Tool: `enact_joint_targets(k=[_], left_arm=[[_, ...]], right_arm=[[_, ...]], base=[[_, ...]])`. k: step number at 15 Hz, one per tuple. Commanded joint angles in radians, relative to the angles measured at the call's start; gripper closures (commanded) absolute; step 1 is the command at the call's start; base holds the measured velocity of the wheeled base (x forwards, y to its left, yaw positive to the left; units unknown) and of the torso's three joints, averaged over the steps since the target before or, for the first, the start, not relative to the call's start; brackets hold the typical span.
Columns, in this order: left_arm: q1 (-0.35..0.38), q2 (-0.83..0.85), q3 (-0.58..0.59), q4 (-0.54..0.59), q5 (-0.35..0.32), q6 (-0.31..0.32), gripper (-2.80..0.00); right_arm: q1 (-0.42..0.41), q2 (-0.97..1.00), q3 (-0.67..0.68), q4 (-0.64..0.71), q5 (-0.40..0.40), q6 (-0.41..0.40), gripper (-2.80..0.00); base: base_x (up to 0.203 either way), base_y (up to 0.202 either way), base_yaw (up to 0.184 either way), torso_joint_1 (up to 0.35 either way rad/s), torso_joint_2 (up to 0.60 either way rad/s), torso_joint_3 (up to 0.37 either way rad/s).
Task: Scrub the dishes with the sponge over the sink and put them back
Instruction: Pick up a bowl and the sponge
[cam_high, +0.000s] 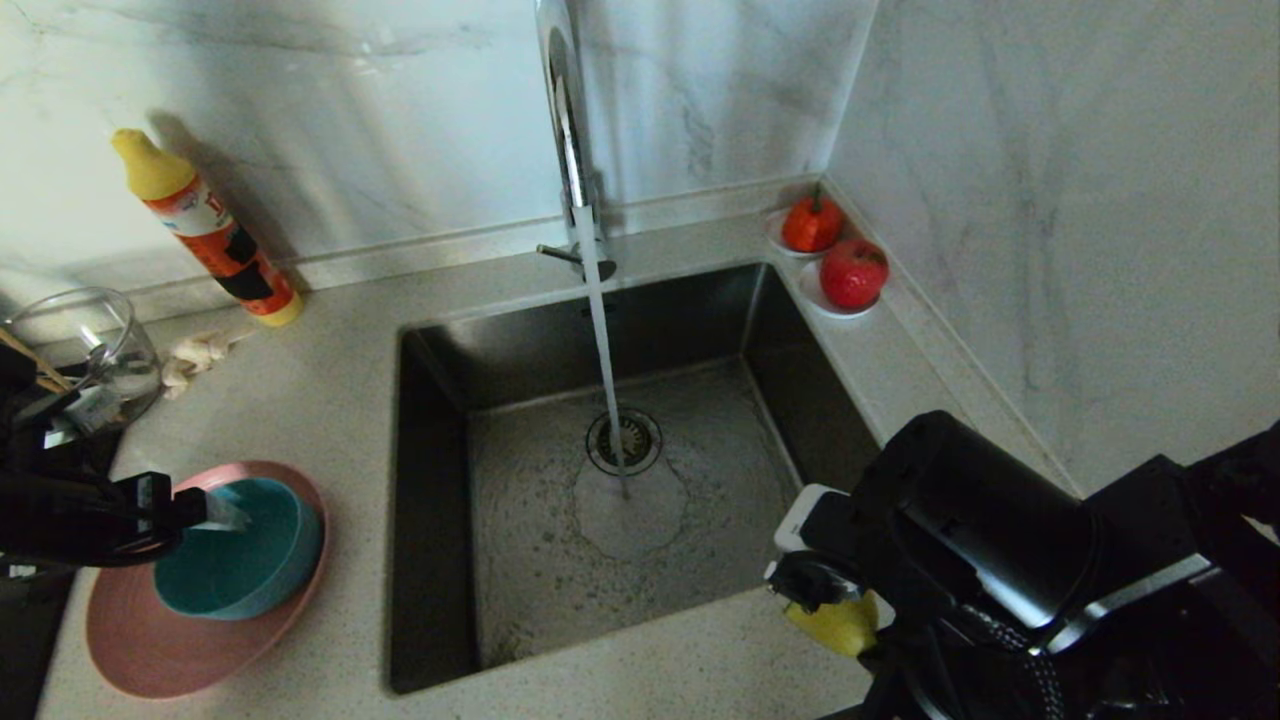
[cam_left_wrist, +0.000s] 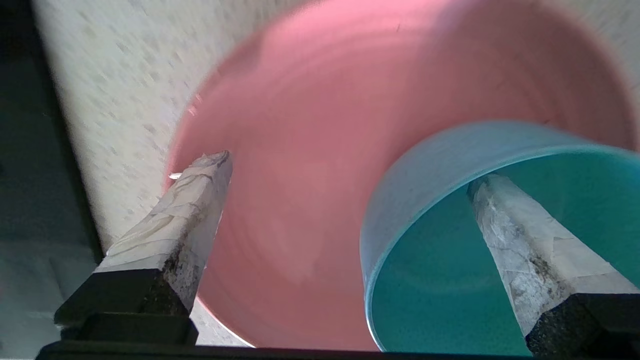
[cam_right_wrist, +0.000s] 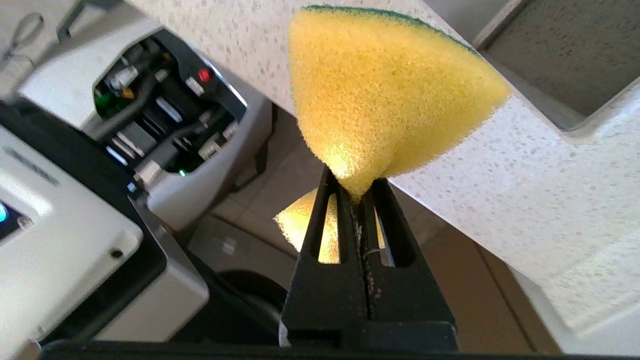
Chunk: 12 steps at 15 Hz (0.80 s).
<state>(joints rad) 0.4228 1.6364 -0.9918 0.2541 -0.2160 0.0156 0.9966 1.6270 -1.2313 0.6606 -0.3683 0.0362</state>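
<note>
On the counter left of the sink (cam_high: 440, 420), a teal bowl (cam_high: 240, 560) sits in a pink plate (cam_high: 150, 640). My left gripper (cam_high: 215, 510) is open and straddles the bowl's wall (cam_left_wrist: 415, 180). One taped finger (cam_left_wrist: 520, 240) is inside the bowl, the other (cam_left_wrist: 190, 210) hangs over the plate (cam_left_wrist: 310, 150). At the sink's front right corner, my right gripper (cam_right_wrist: 357, 187) is shut on the yellow sponge (cam_right_wrist: 390, 90), squeezing its middle flat. The sponge (cam_high: 840, 622) pokes out below the wrist. Thin wooden sticks (cam_high: 30, 362) lean by the jug at far left.
Water runs from the chrome tap (cam_high: 565, 120) onto the sink floor just in front of the drain strainer (cam_high: 623, 442). An orange bottle (cam_high: 210, 235), a glass jug (cam_high: 100, 345) and some garlic (cam_high: 195, 355) stand at back left. Two saucers with red fruit (cam_high: 853, 272) fill the back right corner by the wall.
</note>
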Motion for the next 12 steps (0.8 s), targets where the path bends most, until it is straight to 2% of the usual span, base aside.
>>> enact_joint_targets(k=[1,4,12], left_arm=[[-0.001,0.020,-0.018,0.031,-0.003,-0.003,-2.80],[-0.001,0.030,-0.051,0.075,-0.006,-0.008,-2.80],[-0.002,0.048,-0.060,0.071,-0.005,-0.008,-2.80]], right_arm=[[0.000,-0.001,0.026,-0.022,-0.006,0.011,0.00],[0.000,-0.001,0.026,-0.027,-0.006,0.011,0.00],[0.000,-0.002,0.027,-0.027,-0.006,0.011,0.00]], base=[[0.000,0.000,0.000,0.000,0.00,0.000],[0.000,0.000,0.000,0.000,0.00,0.000],[0.000,0.000,0.000,0.000,0.00,0.000]])
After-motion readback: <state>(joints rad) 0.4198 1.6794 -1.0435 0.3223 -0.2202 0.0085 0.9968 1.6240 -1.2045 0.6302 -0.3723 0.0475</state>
